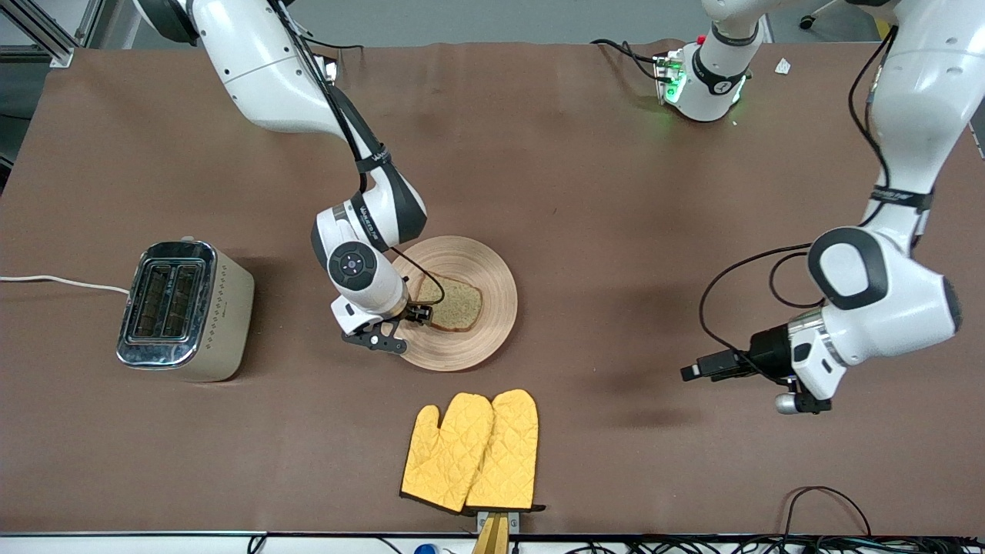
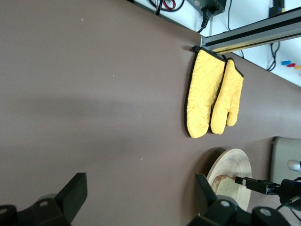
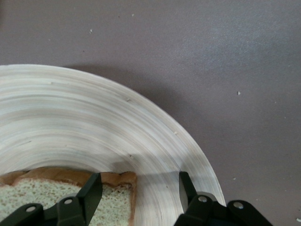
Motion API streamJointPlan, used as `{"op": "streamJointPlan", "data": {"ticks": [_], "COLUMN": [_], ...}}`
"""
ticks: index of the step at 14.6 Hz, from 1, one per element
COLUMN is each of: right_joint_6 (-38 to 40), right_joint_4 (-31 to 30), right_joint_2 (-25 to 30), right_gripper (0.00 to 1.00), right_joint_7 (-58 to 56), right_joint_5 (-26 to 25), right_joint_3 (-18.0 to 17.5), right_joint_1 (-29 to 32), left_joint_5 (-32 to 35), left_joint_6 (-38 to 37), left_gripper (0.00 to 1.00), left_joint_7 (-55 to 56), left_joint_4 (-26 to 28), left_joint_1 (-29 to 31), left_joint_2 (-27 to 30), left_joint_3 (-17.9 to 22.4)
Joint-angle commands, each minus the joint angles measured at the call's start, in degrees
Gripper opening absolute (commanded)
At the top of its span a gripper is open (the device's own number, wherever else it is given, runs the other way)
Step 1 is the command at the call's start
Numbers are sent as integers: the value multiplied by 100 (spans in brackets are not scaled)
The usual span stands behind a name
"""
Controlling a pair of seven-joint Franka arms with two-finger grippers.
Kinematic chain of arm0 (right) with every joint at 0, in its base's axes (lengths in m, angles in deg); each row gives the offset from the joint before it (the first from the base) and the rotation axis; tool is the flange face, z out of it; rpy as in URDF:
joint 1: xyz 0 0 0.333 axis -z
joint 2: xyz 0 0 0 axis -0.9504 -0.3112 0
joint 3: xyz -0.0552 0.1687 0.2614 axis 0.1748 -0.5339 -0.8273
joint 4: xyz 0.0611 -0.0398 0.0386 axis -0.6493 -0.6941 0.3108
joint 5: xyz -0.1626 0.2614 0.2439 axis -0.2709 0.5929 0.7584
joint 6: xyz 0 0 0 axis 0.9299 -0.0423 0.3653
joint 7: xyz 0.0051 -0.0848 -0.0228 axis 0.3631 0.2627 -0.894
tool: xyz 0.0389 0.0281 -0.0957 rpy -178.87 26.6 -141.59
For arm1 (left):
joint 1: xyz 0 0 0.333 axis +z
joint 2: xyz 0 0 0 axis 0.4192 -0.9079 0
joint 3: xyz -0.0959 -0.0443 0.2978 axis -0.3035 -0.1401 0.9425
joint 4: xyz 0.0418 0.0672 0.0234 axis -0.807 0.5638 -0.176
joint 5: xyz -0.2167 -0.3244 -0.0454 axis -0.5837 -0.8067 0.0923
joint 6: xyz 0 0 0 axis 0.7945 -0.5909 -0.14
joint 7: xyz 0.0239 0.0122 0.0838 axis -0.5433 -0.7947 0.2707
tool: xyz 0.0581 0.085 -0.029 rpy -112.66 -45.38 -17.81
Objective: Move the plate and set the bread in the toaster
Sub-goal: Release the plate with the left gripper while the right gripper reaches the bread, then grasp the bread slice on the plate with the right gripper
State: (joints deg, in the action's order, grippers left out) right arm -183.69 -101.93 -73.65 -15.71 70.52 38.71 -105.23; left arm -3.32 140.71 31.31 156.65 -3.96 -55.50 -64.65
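The plate [image 1: 477,265] lies mid-table with the bread [image 1: 458,302] near its middle. My right gripper [image 1: 400,327] is open, low over the plate's edge toward the toaster [image 1: 181,308]. In the right wrist view the gripper [image 3: 138,188] has one finger over the bread [image 3: 117,200] and the other over bare plate [image 3: 94,127], with the bread's crust corner between them. The toaster stands toward the right arm's end, slots up. My left gripper [image 1: 696,371] moves open and empty over bare table, and its wrist view [image 2: 140,186] shows this too.
A pair of yellow oven mitts [image 1: 473,454] lies near the table's front edge, nearer the front camera than the plate; they also show in the left wrist view [image 2: 211,94]. The toaster's white cord [image 1: 61,282] runs off the table's end.
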Motion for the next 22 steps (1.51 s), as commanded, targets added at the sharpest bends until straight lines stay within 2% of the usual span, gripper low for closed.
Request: {"op": "streamJointPlan", "data": {"ticks": [1,6,13,17,20,22], "right_joint_6": [21,135,250,-231,-357,-374], "right_joint_4": [-83,-84,-549,-970,-1068,-1068], "right_joint_2": [88,150,641,660,633,624], "right_gripper": [74,74,74,73,65,56], "right_joint_7": [47,422,539,548,548,583], "right_joint_5": [240,328,328,328,328,337], "right_joint_3": [50,50,50,50,41,41], "right_joint_1": [-48,-109,-198,-320,-400,-409], "left_joint_5": [811,1788,2202,2552,2887,3106], "left_joint_6": [-389,-1460,-2551,-2745,-2763,-2981], "left_gripper": [100,100,100,100,100,100], "left_joint_7": [677,1180,1574,1786,1725,1724], "left_joint_4": [67,58,-30,-30,-74,-240], "left_joint_1": [-52,-26,106,97,97,97], "left_joint_2": [695,1583,2278,2551,2613,2666], "left_joint_3": [0,9,0,-9,-9,-26]}}
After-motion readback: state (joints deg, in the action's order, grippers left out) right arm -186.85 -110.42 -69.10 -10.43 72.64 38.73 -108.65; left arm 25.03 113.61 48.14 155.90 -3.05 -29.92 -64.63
